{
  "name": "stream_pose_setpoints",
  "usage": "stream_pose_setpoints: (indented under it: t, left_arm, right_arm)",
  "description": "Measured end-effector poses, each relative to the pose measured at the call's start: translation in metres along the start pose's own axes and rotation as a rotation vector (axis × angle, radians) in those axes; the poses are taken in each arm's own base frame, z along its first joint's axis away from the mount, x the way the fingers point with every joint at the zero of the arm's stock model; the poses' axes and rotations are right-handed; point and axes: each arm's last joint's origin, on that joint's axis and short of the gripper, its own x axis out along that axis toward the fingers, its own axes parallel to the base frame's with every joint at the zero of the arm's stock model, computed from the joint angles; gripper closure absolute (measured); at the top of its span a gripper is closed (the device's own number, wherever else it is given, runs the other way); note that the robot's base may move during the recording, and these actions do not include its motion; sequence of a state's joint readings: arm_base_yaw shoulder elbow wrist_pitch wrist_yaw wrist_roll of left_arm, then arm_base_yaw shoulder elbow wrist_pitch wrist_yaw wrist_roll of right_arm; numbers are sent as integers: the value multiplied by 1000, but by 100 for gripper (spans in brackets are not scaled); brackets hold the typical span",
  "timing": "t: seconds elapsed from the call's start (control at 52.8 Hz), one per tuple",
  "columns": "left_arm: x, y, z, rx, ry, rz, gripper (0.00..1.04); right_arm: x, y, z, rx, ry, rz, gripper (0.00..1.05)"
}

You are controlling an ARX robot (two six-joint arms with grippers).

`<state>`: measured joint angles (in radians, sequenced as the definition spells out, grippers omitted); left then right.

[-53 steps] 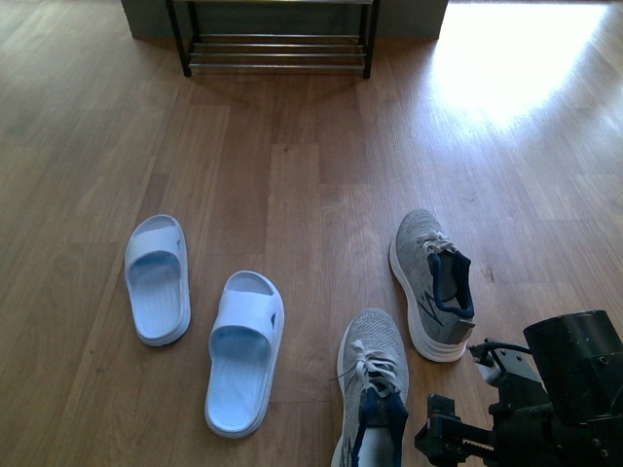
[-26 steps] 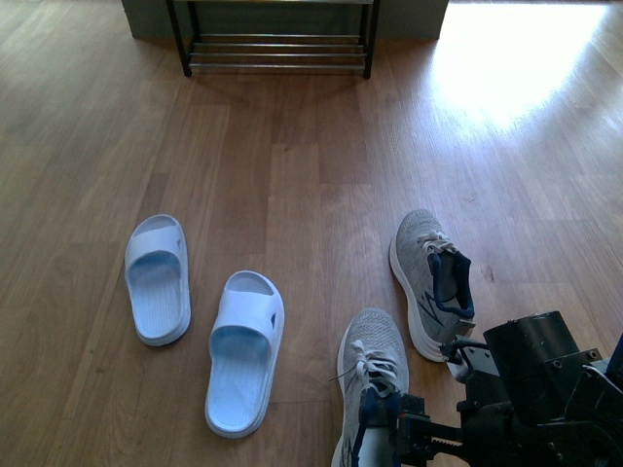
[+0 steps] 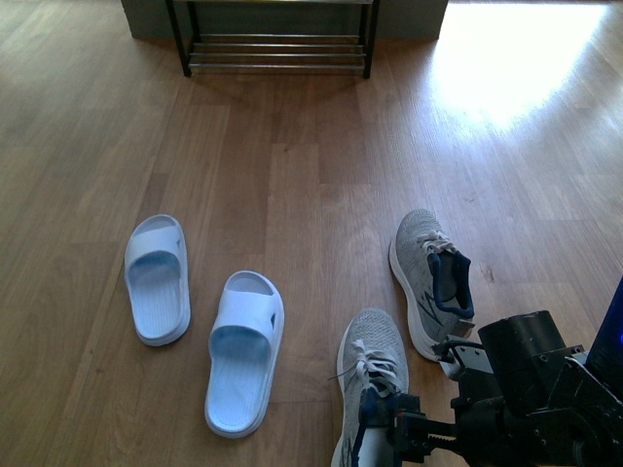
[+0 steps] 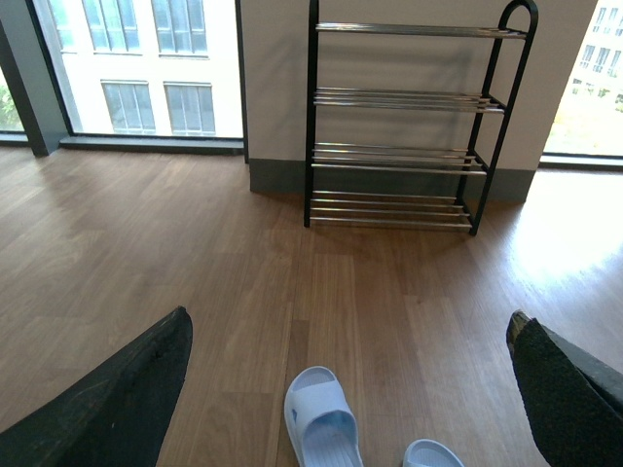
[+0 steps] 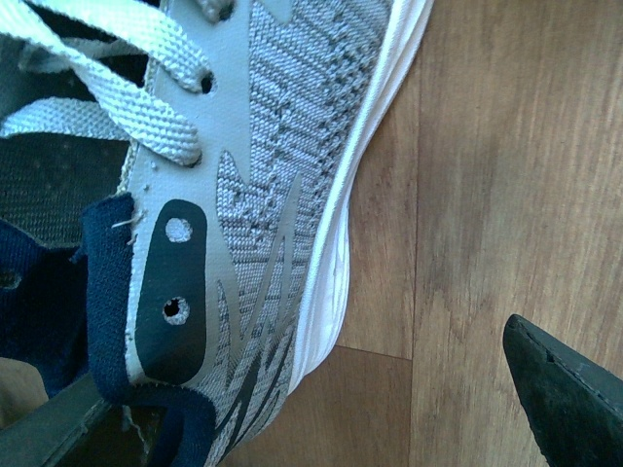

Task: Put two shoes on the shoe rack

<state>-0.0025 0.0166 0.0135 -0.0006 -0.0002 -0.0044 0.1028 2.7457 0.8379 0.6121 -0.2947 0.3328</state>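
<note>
Right pincer (image 3: 401, 435), jaws released, straddles the heel collar of the nearer grey knit white-soled sneaker (image 3: 373, 352); long axis 6–12 o'clock, toe at 12.

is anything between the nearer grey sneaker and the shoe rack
Nothing visible. Bare wooden floor runs from the nearer grey knit sneaker to the black-framed shoe rack with chrome bars. The other grey sneaker lies off to the right, the pale blue slide sandals off to the left.
</note>
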Motion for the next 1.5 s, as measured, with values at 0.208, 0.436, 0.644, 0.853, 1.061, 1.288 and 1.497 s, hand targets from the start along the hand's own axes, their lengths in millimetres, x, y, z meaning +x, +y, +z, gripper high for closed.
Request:
stream_pose_setpoints:
  t: [0.208, 0.436, 0.644, 0.853, 1.061, 1.288, 1.497]
  left_arm:
    - [0, 0, 0, 0, 0, 0, 9]
    - [0, 0, 0, 0, 0, 0, 9]
    - [0, 0, 0, 0, 0, 0, 9]
    - [0, 0, 0, 0, 0, 0, 9]
    - [0, 0, 0, 0, 0, 0, 9]
    - [0, 0, 0, 0, 0, 0, 9]
    - [0, 0, 0, 0, 0, 0, 9]
  right_arm:
    - [10, -1, -7, -53, 11, 62, 9]
    - [14, -8, -10, -48, -21, 48, 30]
    - [13, -7, -11, -54, -29, 92, 66]
    - [4, -5, -13, -59, -40, 106, 94]
    - [-18, -3, -10, -70, -71, 121, 104]
    - [-71, 6, 11, -115, -127, 150, 104]
    - [-130, 12, 29, -126, -239, 175, 104]
